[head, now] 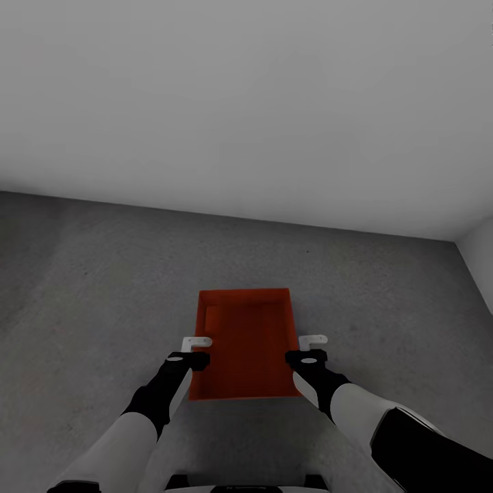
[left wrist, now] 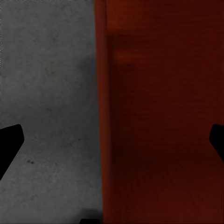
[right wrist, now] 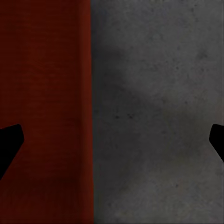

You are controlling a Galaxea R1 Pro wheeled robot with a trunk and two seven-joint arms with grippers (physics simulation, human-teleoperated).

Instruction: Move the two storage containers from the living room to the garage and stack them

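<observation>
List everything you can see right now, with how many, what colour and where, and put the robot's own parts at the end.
storage container: one, orange-red, open top, between the two grippers, over the grey floor; whether it rests on the floor or is held up cannot be told.
floor: one, dark grey mottled concrete, under and around the container.
wall: plain white, behind the floor, with a corner at the far right.
left gripper: one, black fingers on a black wrist, open, straddling the container's left wall.
right gripper: one, black fingers on a black wrist, open, straddling the container's right wall.
arms: two, white and black, at the bottom of the head view.
</observation>
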